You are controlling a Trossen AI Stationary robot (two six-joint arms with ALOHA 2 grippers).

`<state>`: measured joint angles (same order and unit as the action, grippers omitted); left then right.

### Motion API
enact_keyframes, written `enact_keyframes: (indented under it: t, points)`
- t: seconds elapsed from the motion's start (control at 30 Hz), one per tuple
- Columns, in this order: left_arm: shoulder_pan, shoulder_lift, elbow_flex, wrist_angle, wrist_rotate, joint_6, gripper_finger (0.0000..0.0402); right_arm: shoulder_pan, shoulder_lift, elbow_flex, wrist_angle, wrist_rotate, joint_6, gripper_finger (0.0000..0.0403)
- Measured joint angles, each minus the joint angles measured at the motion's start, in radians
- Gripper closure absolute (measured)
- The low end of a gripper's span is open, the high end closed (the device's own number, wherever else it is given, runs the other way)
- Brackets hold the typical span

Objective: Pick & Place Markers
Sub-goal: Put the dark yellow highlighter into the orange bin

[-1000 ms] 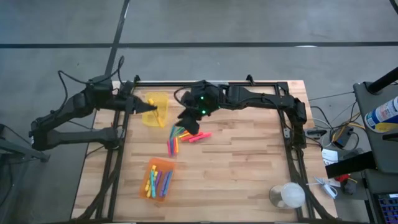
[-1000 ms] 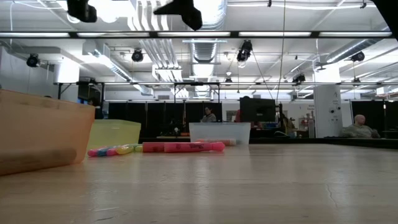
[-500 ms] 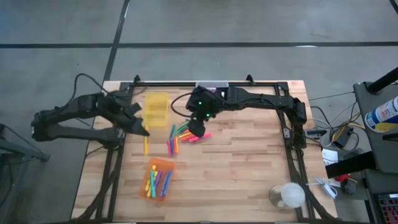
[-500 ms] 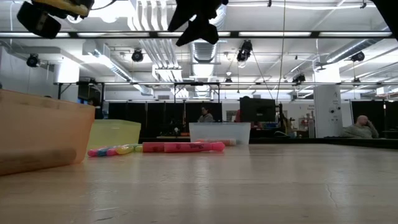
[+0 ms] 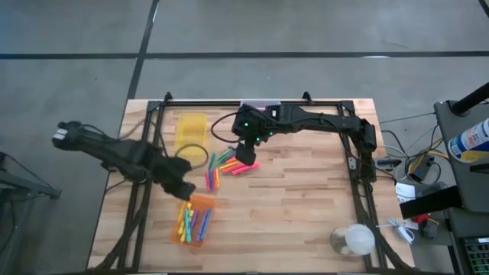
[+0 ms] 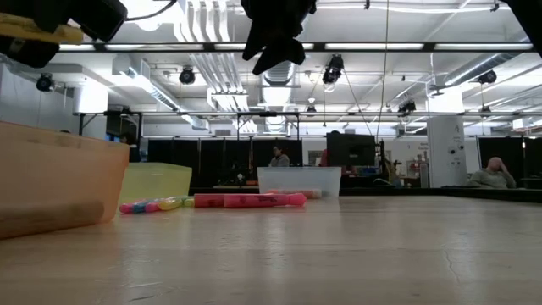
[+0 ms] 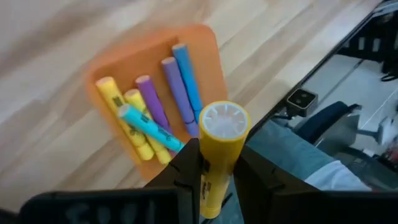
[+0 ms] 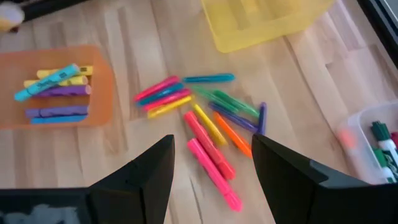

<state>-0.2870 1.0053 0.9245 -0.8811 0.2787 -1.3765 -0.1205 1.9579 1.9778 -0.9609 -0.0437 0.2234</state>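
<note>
My left gripper (image 7: pixel 219 160) hangs over the orange bin (image 7: pixel 205 56) at the table's near left, shut on a yellow marker (image 7: pixel 217 143). Several yellow, purple and blue markers (image 7: pixel 155 106) lie in that bin. A loose pile of markers (image 8: pixel 199 109) in pink, green, orange and purple lies on the wood at mid-table. My right gripper (image 8: pixel 211 171) hangs open above the pile (image 5: pixel 223 163), touching nothing. In the high view the left gripper (image 5: pixel 183 189) stands just over the orange bin's far end (image 5: pixel 200 201). My left gripper pinches the yellow marker's barrel (image 7: pixel 211 180) between its two fingers (image 7: pixel 186 171). The fingers slant down from the table's left. The marker's round end (image 7: pixel 222 121) sticks out past the fingertips. The marker is lifted clear, above the orange bin.
A yellow bin (image 5: pixel 191 130) stands at the far left, and a clear bin (image 8: pixel 373 140) with markers at the far edge. A clear round container (image 5: pixel 353 241) stands at the near right corner. A black frame (image 5: pixel 359 164) runs around the table.
My left gripper has swung from the yellow bin toward the table's near edge and gone down, tipping to point more steeply down, until it hangs over the orange bin with the yellow marker still in its fingers. My right gripper has sunk a little toward the pile and tipped downward.
</note>
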Motion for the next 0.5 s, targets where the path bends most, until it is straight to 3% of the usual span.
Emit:
enact_keyframes:
  t: [0.2,0.5]
  points:
    - [-0.051,0.098,-0.046,0.099,-0.029,-0.038,0.0335,-0.026,0.000,0.000,-0.009,0.003,0.000,0.0195]
    - [-0.057,0.208,-0.153,0.206,0.009,-0.022,0.0328,-0.033,0.000,0.000,-0.013,0.003,-0.014,0.0195]
